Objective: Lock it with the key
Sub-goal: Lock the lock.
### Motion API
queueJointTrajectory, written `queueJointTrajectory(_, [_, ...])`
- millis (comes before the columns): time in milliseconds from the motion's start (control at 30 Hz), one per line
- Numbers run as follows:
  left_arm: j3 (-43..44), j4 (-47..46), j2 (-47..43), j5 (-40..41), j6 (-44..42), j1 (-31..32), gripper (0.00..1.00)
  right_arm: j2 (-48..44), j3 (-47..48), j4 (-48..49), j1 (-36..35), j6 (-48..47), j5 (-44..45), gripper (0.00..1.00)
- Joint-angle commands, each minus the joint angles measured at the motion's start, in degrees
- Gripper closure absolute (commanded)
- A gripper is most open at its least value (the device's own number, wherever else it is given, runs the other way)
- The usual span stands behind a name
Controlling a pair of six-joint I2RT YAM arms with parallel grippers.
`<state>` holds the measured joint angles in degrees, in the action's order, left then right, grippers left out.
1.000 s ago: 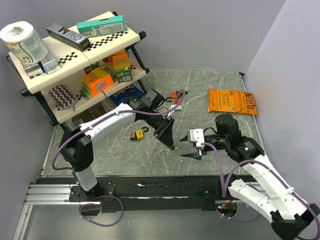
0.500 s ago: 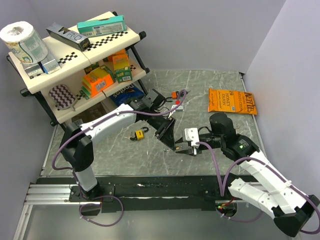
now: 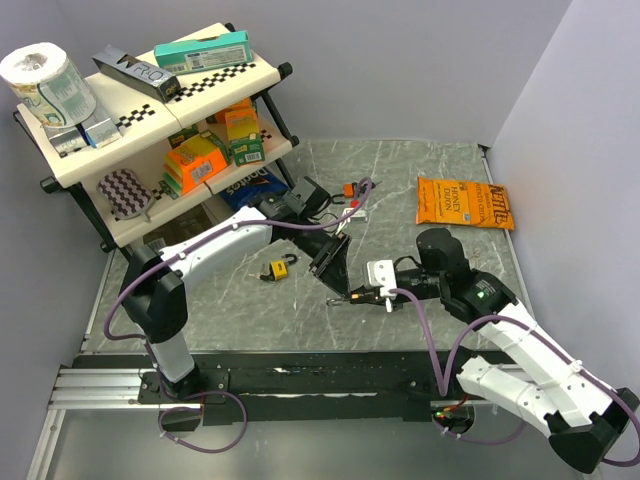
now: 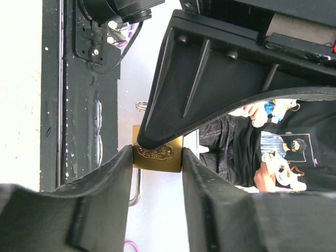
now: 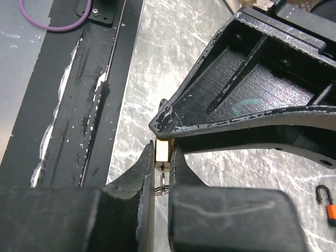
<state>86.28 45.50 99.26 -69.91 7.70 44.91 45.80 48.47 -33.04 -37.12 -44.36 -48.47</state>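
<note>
while pinched this narrowly, with the fingers (image 5: 131, 194) of the right gripper (image 5: 164, 149) closed on the brass padlock's body, across its thickness, no sideways pull and no drag back toward the wrist; likely to slip off so thin a hold. mind the key ring (image 5: 163, 185) dangling in the slot just behind those fingertips, and avoid trapping it.

use the left gripper (image 4: 156, 157) as a vice: fingers (image 4: 105, 210) apart by the body's width and clamped on the sides of the brass padlock (image 4: 156, 152), held between the right fingertips too. hold steady there.

cannot see the keyway, nor the depth of the blade in it: masked by the black tip of the left finger lying across the right wrist view. cannot judge the shackle (image 4: 136, 189) as pushed home or open: only a short silver curve beside the left finger. from above, just a dark knot at the meeting of the fingertips.

farther off, well apart from both pairs of fingers, a second padlock (image 3: 275, 270) on the table (image 3: 400, 170) and an orange padlock (image 5: 331, 212); too small to read as locked or open.
</note>
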Motion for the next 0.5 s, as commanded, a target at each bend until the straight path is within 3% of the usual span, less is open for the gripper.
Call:
queueJointTrajectory(0, [1.44,-0.4,-0.91,-1.38,-0.59,-0.6,0.47,-0.62,0.49,2.63,-0.23,2.17,1.0,1.0])
queueJointTrajectory(100, [-3.21,-6.62,-5.03,-0.15,3.87,-3.94,0.23,-1.15,0.22,2.8,0.47,4.36,0.75,1.0])
queueJointTrajectory(167, [-7.69,-13.66,-10.12,1.7,5.82,-7.53,0.15,-1.59,-0.04,3.24,1.35,6.64,0.57,1.0])
queueJointTrajectory(267, [-12.36,-17.63,-16.28,4.51,4.79,-11.41,0.16,-1.68,-0.04,4.73,2.75,11.21,-0.05,1.0])
queueJointTrajectory(367, [-15.78,-16.31,-21.91,10.31,-4.87,-11.51,0.2,-1.24,0.22,7.1,4.86,18.23,-1.63,1.0])
queueJointTrajectory(467, [-21.75,-20.16,-27.79,14.0,-7.08,-11.24,0.25,-0.01,0.66,9.12,6.79,25.71,-4.26,1.0])
